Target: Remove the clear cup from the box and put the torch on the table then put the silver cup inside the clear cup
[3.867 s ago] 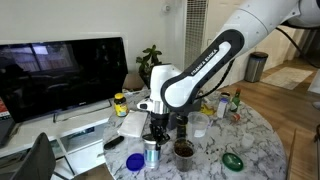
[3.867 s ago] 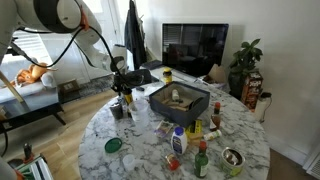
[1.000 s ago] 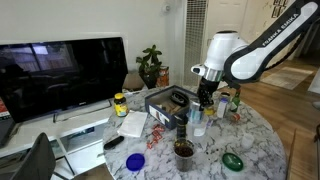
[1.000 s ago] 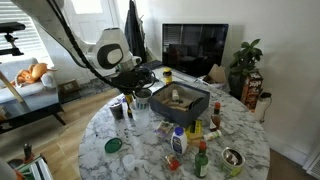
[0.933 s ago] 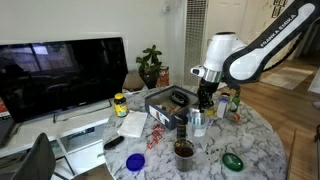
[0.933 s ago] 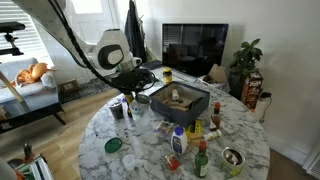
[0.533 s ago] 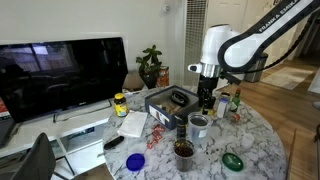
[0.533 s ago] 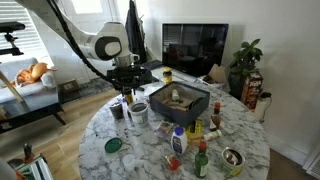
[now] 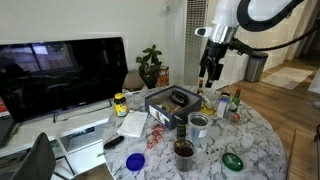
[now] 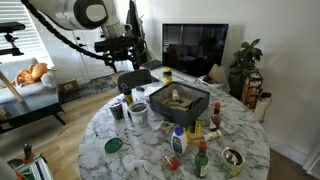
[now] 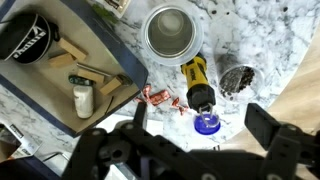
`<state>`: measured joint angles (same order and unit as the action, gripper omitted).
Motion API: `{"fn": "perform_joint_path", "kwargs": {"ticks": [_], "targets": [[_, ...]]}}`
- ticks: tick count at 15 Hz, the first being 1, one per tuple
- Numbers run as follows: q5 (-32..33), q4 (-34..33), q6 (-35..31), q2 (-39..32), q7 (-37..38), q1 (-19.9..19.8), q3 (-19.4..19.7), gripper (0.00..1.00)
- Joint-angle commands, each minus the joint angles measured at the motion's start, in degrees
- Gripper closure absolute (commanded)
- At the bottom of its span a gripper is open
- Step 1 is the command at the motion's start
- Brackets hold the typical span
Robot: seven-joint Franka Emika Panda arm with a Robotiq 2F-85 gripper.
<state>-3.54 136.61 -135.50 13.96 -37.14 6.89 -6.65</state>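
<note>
Silver cup (image 11: 172, 30) sits nested inside the clear cup (image 9: 198, 130), upright on the marble desk (image 9: 255, 140) just beside the box (image 9: 165, 106) and outside its wall, so the stacking step looks done. Claw (image 9: 208, 73) hangs high above the desk, over the cups, fingers wide apart with nothing between them. That reads as a release: open so the cup stays put, high so it clears the rims and the bottles around. The wrist view looks straight down into the silver cup, which sits centred in the clear one and isn't tilted. The clear cup being the larger one is why it serves as the sleeve. A yellow-and-black cylinder (image 11: 197, 82) is just beside the cups on the desk, with a blue cap (image 11: 207, 123), a red wrapper (image 11: 160, 100) and a brown cup (image 11: 237, 80) near it. It looks like a torch, and it stands upright. The box holds a round black item and a small bottle; no slim black torch is visible inside, though part of it is out of frame. Judgement: nothing left but to check the torch.
</note>
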Motion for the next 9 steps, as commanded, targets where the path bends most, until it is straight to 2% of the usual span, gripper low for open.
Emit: {"fn": "perform_joint_path", "kwargs": {"ticks": [1, 2, 3, 9], "targets": [[0.43, 0.73, 4.66, 6.18, 1.37, 1.39, 1.94, 0.0], [0.9, 0.68, 5.13, 6.75, 1.53, 1.29, 2.24, 0.0], [0.76, -0.22, 3.3, 4.41, 0.74, 1.73, 2.39, 0.0], [0.82, -0.15, 4.28, 5.96, 0.77, 1.81, 2.93, 0.0]]}}
